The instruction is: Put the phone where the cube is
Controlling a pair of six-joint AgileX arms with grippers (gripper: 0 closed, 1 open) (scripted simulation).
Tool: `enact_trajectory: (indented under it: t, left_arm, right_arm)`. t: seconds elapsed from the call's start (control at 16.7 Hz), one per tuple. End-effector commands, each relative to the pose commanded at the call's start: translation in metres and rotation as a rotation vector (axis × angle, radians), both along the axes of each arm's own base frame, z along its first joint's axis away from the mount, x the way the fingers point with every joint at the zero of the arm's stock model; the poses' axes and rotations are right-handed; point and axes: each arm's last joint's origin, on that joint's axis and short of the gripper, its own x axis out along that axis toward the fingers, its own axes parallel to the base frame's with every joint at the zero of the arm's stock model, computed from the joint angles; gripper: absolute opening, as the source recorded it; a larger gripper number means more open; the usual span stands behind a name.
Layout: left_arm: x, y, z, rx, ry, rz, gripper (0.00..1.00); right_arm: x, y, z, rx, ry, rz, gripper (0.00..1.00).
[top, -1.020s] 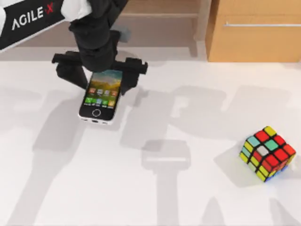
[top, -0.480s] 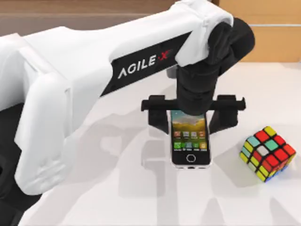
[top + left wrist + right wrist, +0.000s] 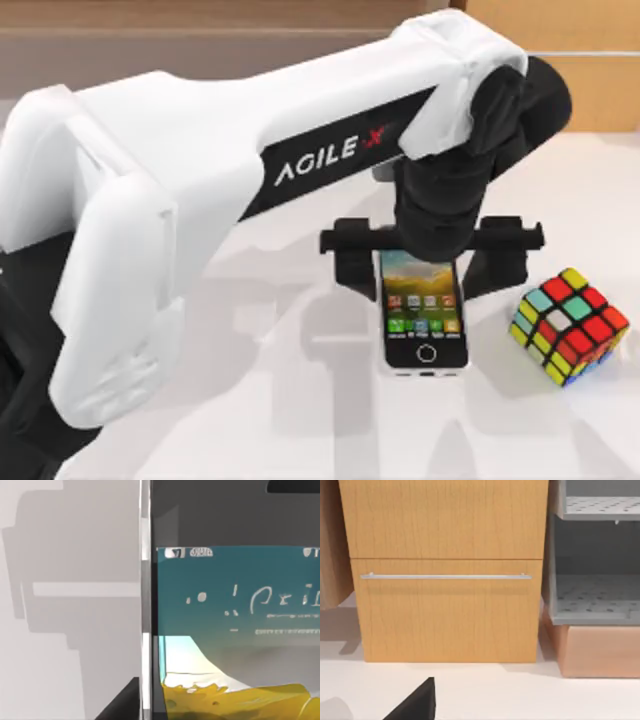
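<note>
My left gripper is shut on the phone, one black finger on each long side. The phone lies flat with its screen up, lit with app icons, the home button at the near end. It hangs slightly above the table, just left of the cube. The cube sits on the table at the right, scrambled in red, yellow, teal and white, a small gap from the phone's edge. In the left wrist view the phone's screen appears very close. A dark piece of my right gripper shows low in the right wrist view.
My left arm's white body stretches across the left and middle of the table. A wooden drawer cabinet stands at the back right, with a grey shelf unit beside it.
My left arm has carried the phone from the back left of the table across to the right, and it has stopped just beside the cube. The cube has not moved.
</note>
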Motion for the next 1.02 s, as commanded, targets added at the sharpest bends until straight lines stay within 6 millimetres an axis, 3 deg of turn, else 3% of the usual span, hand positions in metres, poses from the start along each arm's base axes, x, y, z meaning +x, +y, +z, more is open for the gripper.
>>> enact_trajectory:
  t: [0.6, 1.02]
  left_arm:
    - [0.002, -0.001, -0.006, -0.025, -0.029, 0.004, 0.00]
    - [0.002, -0.003, -0.023, -0.040, -0.040, -0.001, 0.00]
  right_arm:
    - [0.000, 0.000, 0.000, 0.000, 0.000, 0.000, 1.00]
    - [0.000, 0.000, 0.000, 0.000, 0.000, 0.000, 1.00]
